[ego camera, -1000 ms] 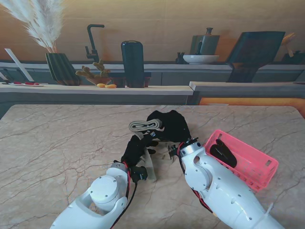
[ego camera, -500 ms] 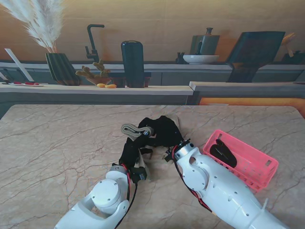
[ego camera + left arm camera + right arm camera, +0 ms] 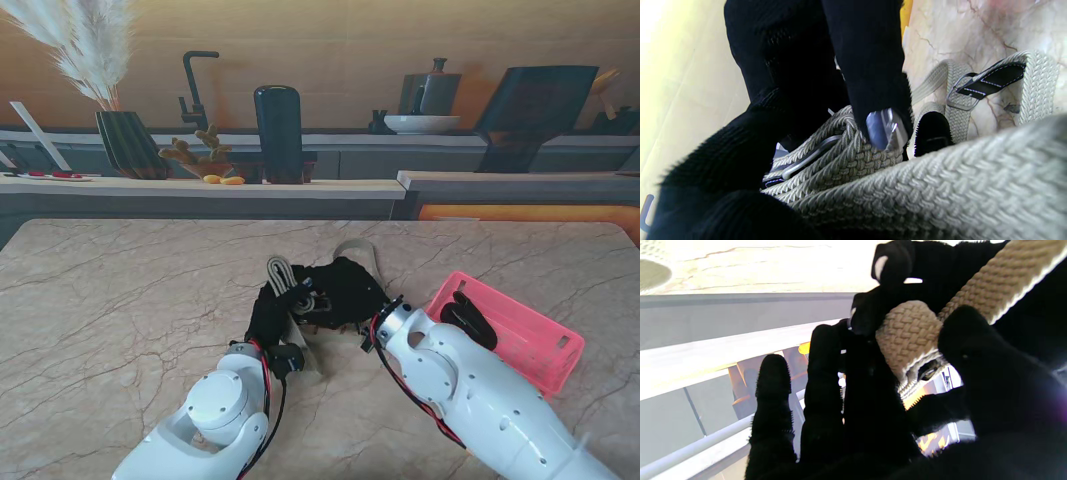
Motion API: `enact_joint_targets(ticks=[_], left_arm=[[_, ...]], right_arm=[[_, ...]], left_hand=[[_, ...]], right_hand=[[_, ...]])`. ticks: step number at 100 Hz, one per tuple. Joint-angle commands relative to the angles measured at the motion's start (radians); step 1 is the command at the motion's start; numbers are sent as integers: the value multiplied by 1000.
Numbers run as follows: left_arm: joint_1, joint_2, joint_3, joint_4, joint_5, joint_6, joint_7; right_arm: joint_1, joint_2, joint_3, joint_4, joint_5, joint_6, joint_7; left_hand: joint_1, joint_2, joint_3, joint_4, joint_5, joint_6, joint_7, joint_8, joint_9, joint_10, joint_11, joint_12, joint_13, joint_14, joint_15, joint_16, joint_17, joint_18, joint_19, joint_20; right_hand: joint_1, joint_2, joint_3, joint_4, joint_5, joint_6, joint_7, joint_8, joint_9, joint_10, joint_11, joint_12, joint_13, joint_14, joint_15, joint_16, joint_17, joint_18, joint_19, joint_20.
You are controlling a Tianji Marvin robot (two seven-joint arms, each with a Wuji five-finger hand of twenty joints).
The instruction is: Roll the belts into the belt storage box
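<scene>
Between the gloved left hand [image 3: 272,312] and right hand [image 3: 345,290], both gripping it, the woven beige fabric belt [image 3: 281,274] lies left of the pink plastic basket [image 3: 530,345].

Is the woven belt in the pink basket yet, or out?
Out. The beige belt is held between both hands over the table, left of the pink basket.

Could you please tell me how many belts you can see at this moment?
2: a beige belt held between both hands at the table's middle, and a black belt inside the pink box on the right. Others may be hidden.
</scene>
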State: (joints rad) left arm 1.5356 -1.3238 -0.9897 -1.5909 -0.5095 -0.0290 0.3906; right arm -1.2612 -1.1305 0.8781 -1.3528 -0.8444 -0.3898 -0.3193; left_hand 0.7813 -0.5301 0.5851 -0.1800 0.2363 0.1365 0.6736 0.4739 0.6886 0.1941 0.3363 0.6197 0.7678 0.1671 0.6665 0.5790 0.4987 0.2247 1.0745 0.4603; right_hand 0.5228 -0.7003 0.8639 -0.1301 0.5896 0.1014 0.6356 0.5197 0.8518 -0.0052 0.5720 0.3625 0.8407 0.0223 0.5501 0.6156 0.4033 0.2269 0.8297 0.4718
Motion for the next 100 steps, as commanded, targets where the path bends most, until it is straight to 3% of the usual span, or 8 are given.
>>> enact_joint_targets(ticks=[1, 14, 26, 38, 49, 64, 86, 100], left_arm=[[-10, -14, 5, -26, 3, 16, -18], [-17, -6, -4, -20, -8, 64, -63], [-29, 12, -15, -5, -22, 106, -159], [-47, 36, -21, 19, -23, 135, -279], [-68, 57, -25, 47, -28, 153, -394], [-105, 89, -19, 88, -12, 166, -555], [-162, 150, 13, 122, 82, 155, -779], [-177, 166, 30, 126, 103, 138, -828]], right_arm=[[-47, 15, 16, -56, -34, -16, 16], [-125, 33, 118, -145, -88, -16, 33], [-195, 39, 209, -206, -139, -14, -4], [-242, 44, 285, -245, -181, -32, -36], [-264, 49, 344, -266, -192, -83, -24], [-276, 55, 408, -285, -166, -151, 68], [-250, 66, 428, -269, -63, -206, 237], [-216, 71, 394, -235, 24, -216, 327]], left_hand=[[241, 65, 53, 91, 50, -50, 66, 25, 195, -133, 37, 165, 45, -22, 53, 46, 32, -10, 59, -6], [338, 124, -7, 82, 111, -59, 105, 58, 232, -104, 17, 194, 62, 12, 95, 85, 38, 43, 126, 27], [394, 165, -64, 91, 158, -80, 118, 86, 241, -71, 9, 210, 83, 22, 157, 148, 42, 76, 190, 105], [391, 171, -66, 100, 210, -92, 106, 122, 252, -49, 25, 210, 120, 8, 192, 209, 69, 85, 218, 187], [343, 173, -61, 109, 257, -99, 99, 136, 274, -30, 61, 212, 160, 13, 259, 267, 97, 98, 284, 253], [304, 138, -118, 118, 297, -94, 115, 149, 296, -12, 174, 229, 228, -19, 370, 329, 154, 99, 391, 328], [275, 74, -183, 134, 313, -87, 138, 173, 315, -15, 234, 230, 286, -65, 409, 338, 225, 71, 434, 330], [268, 54, -193, 140, 309, -94, 160, 200, 316, -24, 242, 230, 291, -73, 404, 336, 233, 61, 433, 323]], right_hand=[[-41, 20, -19, 44, 2, -180, -39, 18, -68, 96, -71, -11, -60, 20, -51, -19, -38, 8, -37, 27], [-76, 53, -59, 50, -11, -174, -77, 32, -86, 99, -98, -8, -78, 27, -69, -20, -61, 17, -64, 54], [-92, 73, -67, 55, -12, -200, -76, 46, -82, 99, -102, -3, -75, 30, -70, -16, -57, 15, -70, 66], [-89, 81, -63, 59, -42, -232, -74, 63, -89, 92, -111, 0, -70, 23, -77, -15, -38, 0, -69, 81], [-46, 85, -48, 57, -125, -307, -72, 85, -137, 86, -148, -3, -65, 14, -118, -33, -11, -20, -73, 102], [25, 67, -13, 53, -273, -404, -52, 78, -235, 72, -190, -21, -74, 10, -196, -81, 16, -40, -82, 110], [10, 16, 8, 43, -358, -328, -64, 33, -313, 70, -217, -36, -125, -7, -286, -136, 16, -80, -109, 102], [12, 5, -32, 36, -352, -280, -77, 14, -335, 79, -214, -38, -126, -6, -294, -146, 17, -86, -117, 100]])
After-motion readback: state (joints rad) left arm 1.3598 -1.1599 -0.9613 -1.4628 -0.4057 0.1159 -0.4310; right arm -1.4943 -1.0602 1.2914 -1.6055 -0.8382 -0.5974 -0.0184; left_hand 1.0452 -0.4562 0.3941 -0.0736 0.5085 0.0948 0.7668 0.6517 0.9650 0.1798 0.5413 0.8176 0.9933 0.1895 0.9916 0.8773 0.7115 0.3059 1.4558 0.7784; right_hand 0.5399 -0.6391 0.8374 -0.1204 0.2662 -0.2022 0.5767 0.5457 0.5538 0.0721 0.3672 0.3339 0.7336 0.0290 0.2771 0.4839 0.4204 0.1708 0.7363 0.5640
